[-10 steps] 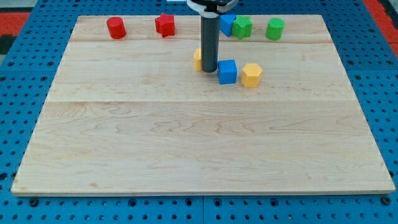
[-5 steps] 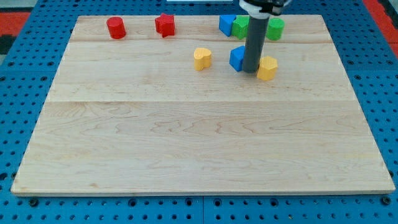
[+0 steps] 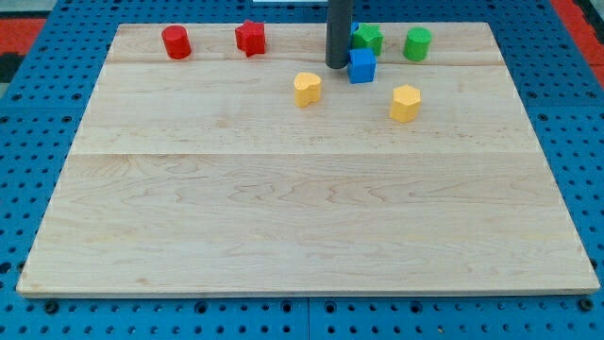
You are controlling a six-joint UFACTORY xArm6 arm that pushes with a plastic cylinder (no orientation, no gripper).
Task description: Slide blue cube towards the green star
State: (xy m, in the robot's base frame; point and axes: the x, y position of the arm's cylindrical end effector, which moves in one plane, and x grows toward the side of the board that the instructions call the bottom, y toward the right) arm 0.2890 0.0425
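The blue cube (image 3: 361, 66) sits near the view's top, just below the green star (image 3: 369, 39) and close to touching it. My tip (image 3: 337, 64) rests on the board right at the cube's left side. The rod hides most of another blue block behind it, next to the star; only a sliver shows.
A green cylinder (image 3: 417, 43) stands right of the star. A red cylinder (image 3: 176, 42) and a red star (image 3: 250, 38) lie at the top left. A yellow heart (image 3: 307, 89) and a yellow block (image 3: 405, 103) lie below the cube. The wooden board (image 3: 302, 208) sits on blue pegboard.
The blue cube has moved up toward the green star. My tip went from the cube's right side to its left and up. The yellow block stayed about where it was pushed.
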